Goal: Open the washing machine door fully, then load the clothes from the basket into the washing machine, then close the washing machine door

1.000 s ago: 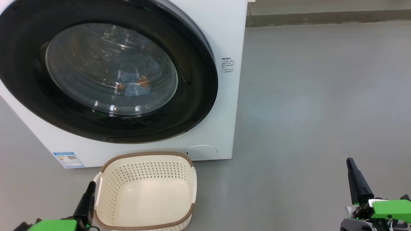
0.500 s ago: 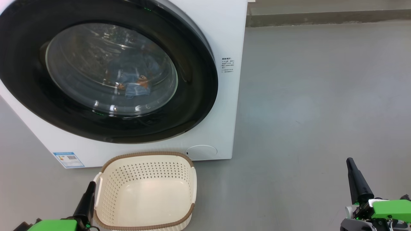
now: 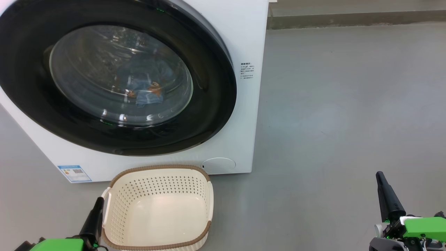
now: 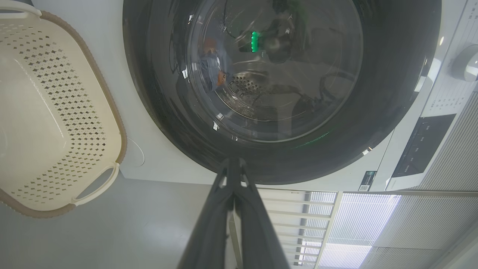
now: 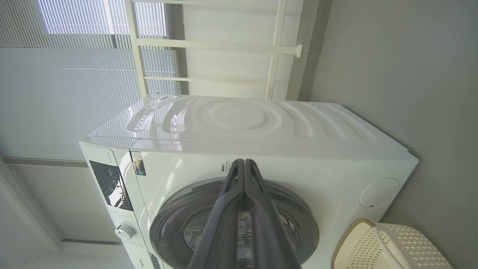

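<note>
**Fig. Head and both wrist views, end of the loading sequence.** The washing machine door point(image 3: 212, 94) lies flush against the front of the washing machine point(image 3: 244, 31), ahead of and above both pincers. Through its glass, light-blue clothes point(image 3: 148, 89) with an orange-brown print lie in the steel drum. Reflections blur the window, so whether a cream piece lies among them cannot be told.

The basket point(image 3: 160, 186) stands on the floor just to the right of the left gripper point(image 3: 99, 203), beside it but apart, with nothing inside. The left gripper's fingers are pressed together on nothing. The right gripper point(image 3: 382, 179) is likewise closed and holds nothing. It sits well apart from basket and machine, over bare grey floor point(image 3: 331, 122).

*Judgement:* all three steps appear done, with the door shut, the load inside and the basket emptied. No further handling seems called for, except perhaps a light push on the black ring ahead of the left gripper to confirm the latch.

*Surroundings:* a round service cap point(image 3: 218, 165) and a blue label sticker point(image 3: 74, 173) sit low on the machine front, beyond the basket. A control panel point(image 4: 422, 145) and dial point(image 4: 465, 63) lie past the door's far edge. Only the basket, ahead and right of the left gripper, stands near a path to the door.
</note>
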### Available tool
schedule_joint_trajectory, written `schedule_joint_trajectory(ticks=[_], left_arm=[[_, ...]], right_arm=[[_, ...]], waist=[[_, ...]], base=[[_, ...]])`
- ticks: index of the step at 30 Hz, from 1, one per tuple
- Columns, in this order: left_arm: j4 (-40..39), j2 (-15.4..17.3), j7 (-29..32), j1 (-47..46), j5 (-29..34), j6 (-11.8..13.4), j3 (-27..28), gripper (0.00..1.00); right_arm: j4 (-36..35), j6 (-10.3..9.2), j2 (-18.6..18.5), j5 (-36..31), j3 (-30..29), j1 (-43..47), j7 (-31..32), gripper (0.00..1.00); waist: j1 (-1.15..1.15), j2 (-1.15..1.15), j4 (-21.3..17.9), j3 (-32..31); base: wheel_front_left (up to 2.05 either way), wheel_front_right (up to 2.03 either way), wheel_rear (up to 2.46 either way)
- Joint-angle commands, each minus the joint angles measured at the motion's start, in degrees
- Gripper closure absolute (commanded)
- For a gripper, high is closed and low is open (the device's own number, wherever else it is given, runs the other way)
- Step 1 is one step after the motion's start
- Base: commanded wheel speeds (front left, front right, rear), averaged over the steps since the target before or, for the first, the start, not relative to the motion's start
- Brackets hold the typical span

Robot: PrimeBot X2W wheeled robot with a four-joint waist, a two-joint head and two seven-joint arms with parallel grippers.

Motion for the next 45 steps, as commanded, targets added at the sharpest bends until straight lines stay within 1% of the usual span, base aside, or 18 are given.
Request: schedule_joint_trajectory(ticks=[1,45], left_arm=[[-1.64,0.62,0.4,-2.75,-0.4,0.01,2.03,1.0],[-1.64,0.62,0.4,-2.75,-0.4,0.01,2.03,1.0]], right_arm=[[-1.76,0.07,-0.09,0.21,1.1,-2.32,0.47,1.0],[-1.75,0.07,0.0,0.11,0.98,-2.33,0.58,1.0]], waist=[[0.0,0.0,0.0,0.0],[0.0,0.0,0.0,0.0]], base=[[0.0,0.0,0.0],[0.0,0.0,0.0]])
